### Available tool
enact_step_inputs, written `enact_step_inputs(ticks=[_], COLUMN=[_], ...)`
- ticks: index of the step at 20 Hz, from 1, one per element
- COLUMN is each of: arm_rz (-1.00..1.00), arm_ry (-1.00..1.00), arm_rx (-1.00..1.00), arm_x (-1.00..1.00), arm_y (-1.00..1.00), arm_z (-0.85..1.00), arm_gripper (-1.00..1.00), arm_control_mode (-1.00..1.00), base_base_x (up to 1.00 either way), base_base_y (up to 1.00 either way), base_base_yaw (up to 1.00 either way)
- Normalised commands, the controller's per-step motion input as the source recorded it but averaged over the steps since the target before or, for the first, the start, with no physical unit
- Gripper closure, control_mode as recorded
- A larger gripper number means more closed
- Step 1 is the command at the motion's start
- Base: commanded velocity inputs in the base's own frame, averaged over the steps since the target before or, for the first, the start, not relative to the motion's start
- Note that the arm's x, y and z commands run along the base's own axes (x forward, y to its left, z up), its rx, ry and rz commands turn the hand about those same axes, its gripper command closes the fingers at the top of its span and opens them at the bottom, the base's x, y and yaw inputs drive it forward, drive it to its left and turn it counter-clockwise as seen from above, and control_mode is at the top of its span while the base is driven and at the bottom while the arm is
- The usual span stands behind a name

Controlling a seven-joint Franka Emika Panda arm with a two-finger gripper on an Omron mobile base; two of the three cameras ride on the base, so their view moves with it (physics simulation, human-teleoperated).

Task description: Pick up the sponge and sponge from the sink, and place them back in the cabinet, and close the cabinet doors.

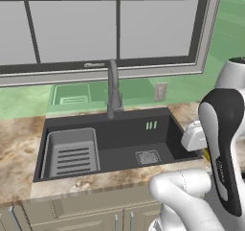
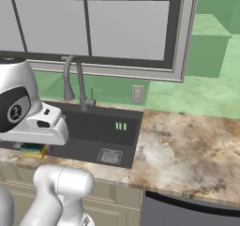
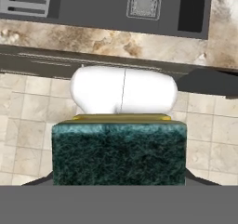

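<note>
The jaws pinch the dark-topped sponge (image 3: 119, 153) out past the counter's front edge (image 3: 107, 39), so a slack grip would likely drop it onto the floor (image 3: 28, 111).

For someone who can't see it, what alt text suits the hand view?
A dark green-topped sponge with a yellow base sits clamped in the gripper, above beige floor tiles. Beyond lie the marbled counter edge and the black sink with its square drain.

You face a marbled brown countertop (image 1: 19, 144). The black sink (image 1: 119, 134) is set into it, faucet (image 1: 113, 88) at the basin's 12 o'clock edge, grey slotted rack (image 1: 72, 153) at 9 o'clock, square drain (image 1: 148, 156) toward 4 o'clock.
</note>
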Motion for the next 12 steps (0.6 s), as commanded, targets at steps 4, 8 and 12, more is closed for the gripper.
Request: enact_step_inputs(ticks=[4,8,12], arm_rz=[0.00,0.00,0.00], arm_ry=[-0.02,-0.02,0.00], arm_rx=[0.00,0.00,0.00], arm_x=[-0.25,-0.21,0.00], arm_y=[-0.04,0.00,0.00], arm_z=[0.28,0.26,0.00], arm_gripper=[1.00,1.00,1.00], arm_control_mode=[-1.00,-1.00,1.00], base_base_x=[0.00,0.00,-0.38], base_base_y=[0.00,0.00,0.00], base_base_yaw=[0.00,0.00,0.04])
